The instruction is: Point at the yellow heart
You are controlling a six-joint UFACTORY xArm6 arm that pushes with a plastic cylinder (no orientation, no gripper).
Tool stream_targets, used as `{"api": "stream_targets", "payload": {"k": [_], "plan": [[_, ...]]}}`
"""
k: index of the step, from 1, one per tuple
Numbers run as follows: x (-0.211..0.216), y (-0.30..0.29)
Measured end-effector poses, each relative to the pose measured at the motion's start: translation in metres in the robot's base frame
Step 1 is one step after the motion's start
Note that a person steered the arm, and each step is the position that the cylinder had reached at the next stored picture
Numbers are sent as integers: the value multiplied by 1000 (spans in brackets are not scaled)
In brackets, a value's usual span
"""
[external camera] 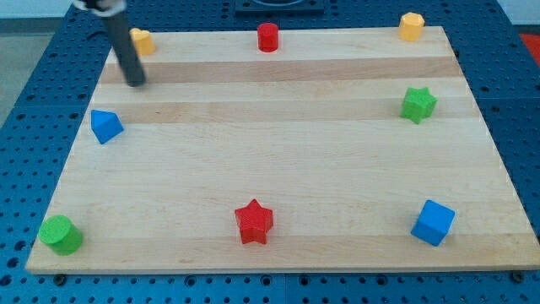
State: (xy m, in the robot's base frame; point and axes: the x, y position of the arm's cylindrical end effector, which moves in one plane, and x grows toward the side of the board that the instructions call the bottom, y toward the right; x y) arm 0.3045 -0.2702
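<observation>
A yellow block [143, 40] sits at the board's top left corner. My rod hides its left part, so its shape is hard to make out. My tip [135, 83] is moving low over the board just below this block and slightly to its left, a short gap away. A second yellow block [411, 25], which looks many-sided, sits at the top right corner.
On the wooden board [278, 143] are a red cylinder [267, 37] at top middle, a green star [418, 104] at right and a blue wedge-like block [105, 126] at left. Along the bottom are a green cylinder [61, 234], a red star [254, 221] and a blue cube [433, 222].
</observation>
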Motion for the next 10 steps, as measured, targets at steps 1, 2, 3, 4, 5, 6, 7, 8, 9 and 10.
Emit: {"api": "stream_targets", "payload": {"k": [1,2,3,4,5,6,7,8,9,10], "plan": [[-13,-33],[-12,-34],[-12,-34],[-12,-35],[-27,-34],[-69,-34],[-80,-35],[-100,-35],[-113,-34],[-112,-24]]}}
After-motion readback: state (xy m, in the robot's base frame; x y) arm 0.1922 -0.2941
